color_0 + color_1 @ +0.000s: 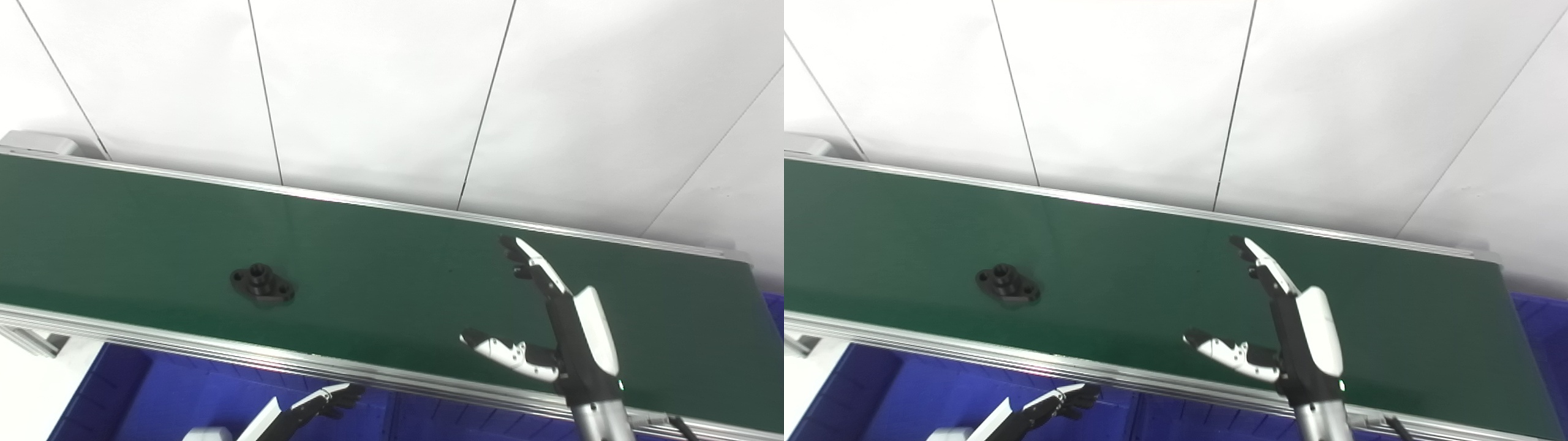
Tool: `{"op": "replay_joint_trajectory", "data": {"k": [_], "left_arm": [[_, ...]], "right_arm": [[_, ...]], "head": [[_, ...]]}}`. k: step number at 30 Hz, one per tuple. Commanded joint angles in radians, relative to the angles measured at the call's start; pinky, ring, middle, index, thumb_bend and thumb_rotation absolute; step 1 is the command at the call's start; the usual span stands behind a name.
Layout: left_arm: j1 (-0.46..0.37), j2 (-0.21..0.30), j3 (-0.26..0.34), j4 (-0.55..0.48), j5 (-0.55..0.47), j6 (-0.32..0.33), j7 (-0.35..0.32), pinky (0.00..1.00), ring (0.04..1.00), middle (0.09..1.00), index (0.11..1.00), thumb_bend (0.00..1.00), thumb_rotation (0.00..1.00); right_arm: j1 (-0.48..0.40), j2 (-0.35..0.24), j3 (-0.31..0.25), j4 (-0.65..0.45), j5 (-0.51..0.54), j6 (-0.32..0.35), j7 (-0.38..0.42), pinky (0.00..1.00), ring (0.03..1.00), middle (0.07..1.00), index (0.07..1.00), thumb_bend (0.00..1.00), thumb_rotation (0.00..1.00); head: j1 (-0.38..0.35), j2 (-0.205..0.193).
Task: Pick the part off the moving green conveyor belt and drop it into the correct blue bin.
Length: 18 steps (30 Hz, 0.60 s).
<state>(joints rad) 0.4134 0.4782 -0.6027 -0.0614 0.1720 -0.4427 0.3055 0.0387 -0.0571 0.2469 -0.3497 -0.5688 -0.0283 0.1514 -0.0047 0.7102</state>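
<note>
A green belt [392,269] w/ silver rails is seen running diagonally across frame, white panelled wall [380,92] behind, blue bin [184,392] along the bottom edge. The part [262,285], a dark flange w/ raised hub, is laid flat at centre-left of the belt, long axis slanting upper left to lower right. Right hand [554,331] is held spread wide above the belt at lower right, holding nothing, well apart from the part. Left hand [318,401] is seen low at bottom centre over the bin; grip state can't be told.

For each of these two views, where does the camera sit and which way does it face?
Left eye view: on the head, angled down at the green conveyor belt; the open right hand shows, and the left hand low.
Right eye view: beside it, same aim, scene shifted leftward; both hands show.
Shared: the black flanged metal part, the blue bin and the white panelled wall.
</note>
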Motion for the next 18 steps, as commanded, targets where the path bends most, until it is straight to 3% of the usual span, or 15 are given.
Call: {"op": "replay_joint_trajectory", "data": {"k": [1,4,9,18], "left_arm": [[0.003,0.011,0.004,-0.035,0.018,-0.027,0.007,0.76,0.819,0.843,0.844,0.77,0.61],[0.006,0.008,0.007,-0.037,0.016,-0.027,0.001,0.77,0.822,0.845,0.845,0.77,0.62],[0.014,0.002,0.01,-0.042,0.015,-0.027,-0.002,0.76,0.821,0.848,0.845,0.77,0.62],[0.024,0.007,0.013,-0.041,0.019,-0.027,0.009,0.77,0.825,0.846,0.843,0.77,0.63]], "right_arm": [[-0.064,0.013,0.01,-0.033,-0.028,0.059,0.028,0.74,0.841,0.877,0.877,0.78,0.46],[-0.107,0.019,0.021,-0.021,-0.049,0.098,0.046,0.73,0.842,0.879,0.875,0.79,0.43],[-0.176,0.031,0.052,0.042,-0.072,0.097,0.034,0.72,0.829,0.867,0.864,0.79,0.41],[-0.28,0.091,0.142,0.156,-0.152,0.16,0.062,0.71,0.822,0.871,0.883,0.81,0.47]], "head": [[0.001,0.0],[0.008,0.006],[0.013,0.012],[-0.001,0.009]]}}
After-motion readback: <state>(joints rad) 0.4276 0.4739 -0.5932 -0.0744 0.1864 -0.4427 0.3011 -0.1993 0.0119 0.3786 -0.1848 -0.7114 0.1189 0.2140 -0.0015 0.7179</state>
